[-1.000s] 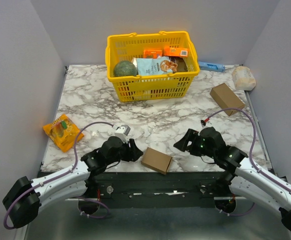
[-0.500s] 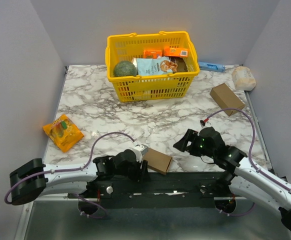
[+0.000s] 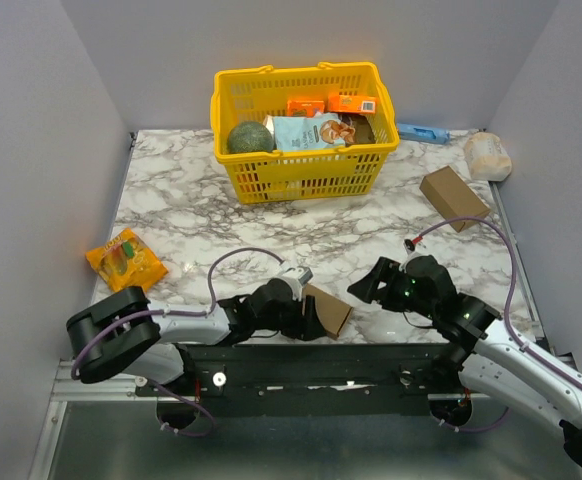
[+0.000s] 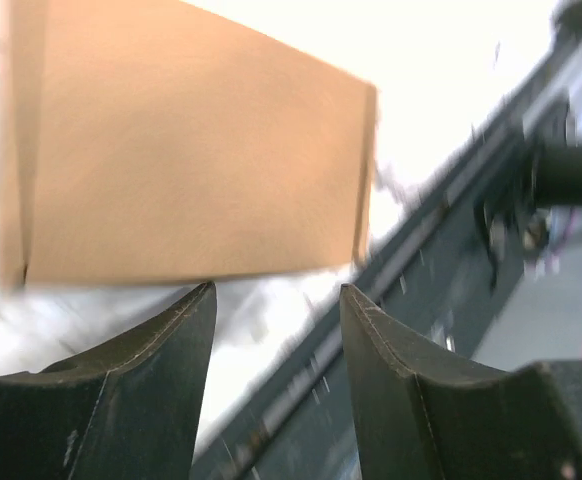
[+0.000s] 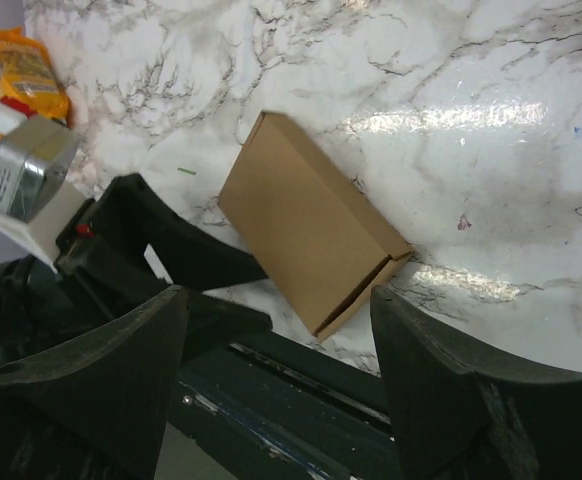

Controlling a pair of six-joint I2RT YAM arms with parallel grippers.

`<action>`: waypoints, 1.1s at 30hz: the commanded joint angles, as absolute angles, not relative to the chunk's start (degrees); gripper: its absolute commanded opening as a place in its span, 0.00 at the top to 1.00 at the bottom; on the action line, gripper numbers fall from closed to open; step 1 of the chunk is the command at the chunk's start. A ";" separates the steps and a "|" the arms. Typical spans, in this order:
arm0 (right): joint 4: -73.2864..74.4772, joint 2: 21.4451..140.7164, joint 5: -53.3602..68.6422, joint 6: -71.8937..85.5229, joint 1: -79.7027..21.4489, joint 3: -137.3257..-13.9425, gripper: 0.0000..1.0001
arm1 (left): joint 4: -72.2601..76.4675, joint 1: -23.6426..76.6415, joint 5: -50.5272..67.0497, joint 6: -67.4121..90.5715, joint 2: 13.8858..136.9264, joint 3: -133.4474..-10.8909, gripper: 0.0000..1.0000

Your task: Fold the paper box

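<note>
The paper box (image 3: 331, 310) is a flat, closed brown cardboard piece lying near the table's front edge, between my two arms. My left gripper (image 3: 309, 320) reaches in low from the left. Its fingers are at the box's left end. In the left wrist view the paper box (image 4: 191, 150) fills the space just past the left gripper (image 4: 276, 292), which is open with nothing between its fingers. My right gripper (image 3: 364, 287) hovers to the right of the box, open and empty. The right wrist view shows the paper box (image 5: 306, 225) beyond the right gripper (image 5: 276, 295).
A yellow basket (image 3: 233, 100) of groceries stands at the back centre. A thicker brown carton (image 3: 454, 197) and a white bag (image 3: 488, 155) lie at the right, and an orange snack packet (image 3: 125, 262) at the left. The dark front rail (image 3: 301, 362) runs just below the box.
My left arm has swung right along the front edge until its fingers reached the box's left end. The box has shifted slightly right and turned a little. The right arm has barely moved.
</note>
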State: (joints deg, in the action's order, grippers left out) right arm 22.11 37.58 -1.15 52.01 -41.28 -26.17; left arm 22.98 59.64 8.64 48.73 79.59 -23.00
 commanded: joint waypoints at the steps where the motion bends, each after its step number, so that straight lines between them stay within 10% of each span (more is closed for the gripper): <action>1: 22.94 36.30 -1.05 51.50 -41.22 -27.33 0.19 | 29.18 54.50 10.54 45.01 86.21 -27.41 0.39; 14: 22.85 36.91 -4.39 50.98 -41.22 -27.77 0.18 | 41.05 50.89 19.86 43.86 108.02 -46.93 0.41; 22: 19.08 44.54 -4.05 46.59 -40.17 -31.80 0.07 | 37.10 39.39 17.14 40.26 92.39 -35.26 0.36; 33: 8.52 51.87 13.26 31.74 -4.68 -35.77 0.02 | 8.99 12.23 11.52 32.70 60.69 -33.57 0.15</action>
State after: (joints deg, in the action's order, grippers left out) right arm 11.86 53.28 7.25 40.14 -13.23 -32.69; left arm 23.27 19.05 15.66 37.23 71.77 -32.88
